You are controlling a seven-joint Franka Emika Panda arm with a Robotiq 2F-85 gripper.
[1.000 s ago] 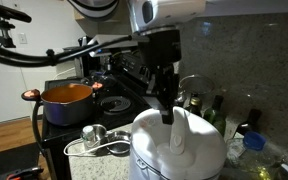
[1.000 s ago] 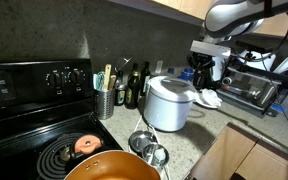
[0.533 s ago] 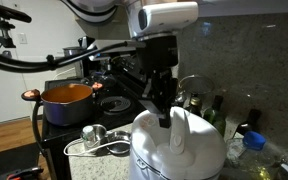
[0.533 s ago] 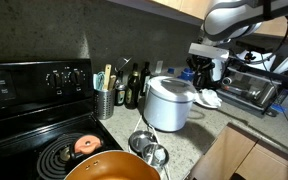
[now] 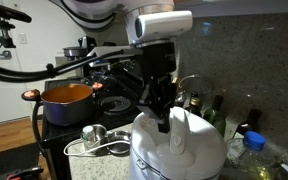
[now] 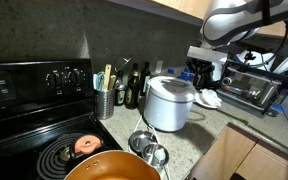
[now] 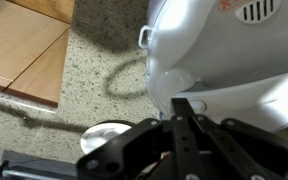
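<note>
My gripper (image 7: 186, 106) is shut with nothing between its fingers. In the wrist view its black fingertips sit right by the side of a white rice cooker (image 7: 229, 50), near the top edge. In an exterior view the gripper (image 5: 164, 124) hangs at the top edge of the rice cooker (image 5: 179, 152); whether they touch is unclear. From the opposite side, the gripper (image 6: 206, 78) is just beyond the rice cooker (image 6: 170, 102), on the toaster oven's side.
An orange pot (image 5: 67, 95) stands on the black stove (image 6: 34, 85). Metal measuring cups (image 5: 99, 135) lie on the granite counter (image 7: 94, 60). Bottles (image 6: 134, 88), a utensil holder (image 6: 106, 101) and a toaster oven (image 6: 249, 90) line the back wall.
The gripper has drifted slightly sideways and down along the rice cooker, staying shut. Nothing else moved.
</note>
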